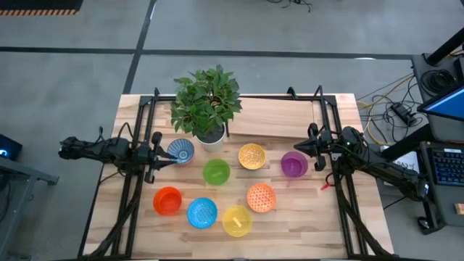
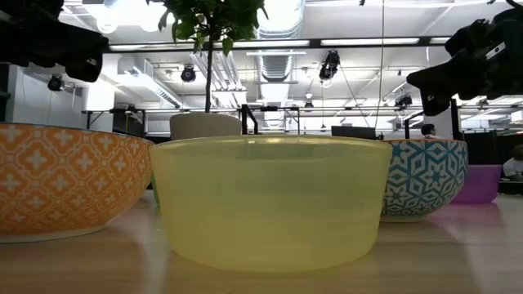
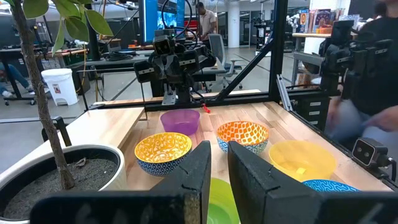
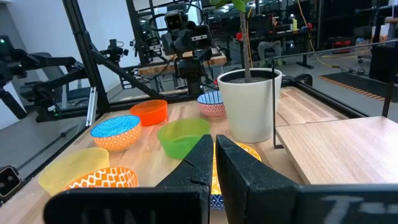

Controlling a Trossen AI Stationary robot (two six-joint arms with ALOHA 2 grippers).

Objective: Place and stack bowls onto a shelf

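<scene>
Eight bowls stand on their bases on the tabletop in the high view: blue-white patterned [image 1: 181,151], green [image 1: 216,172], yellow patterned [image 1: 251,156], purple [image 1: 293,164], red [image 1: 167,201], blue [image 1: 202,212], plain yellow [image 1: 237,220] and orange patterned [image 1: 261,197]. The light-wood shelf plank [image 1: 275,119] lies at the far side between black posts. My left gripper [image 1: 165,159] [image 3: 219,163] hovers shut just left of the blue-white bowl. My right gripper [image 1: 303,148] [image 4: 214,149] hovers shut beside the purple bowl. Neither touches anything.
A white plant pot [image 1: 210,138] with a leafy plant stands between the blue-white bowl and the shelf plank. Black frame posts [image 1: 151,109] [image 1: 322,109] run along both sides of the table. In the low view the plain yellow bowl [image 2: 270,200] fills the foreground.
</scene>
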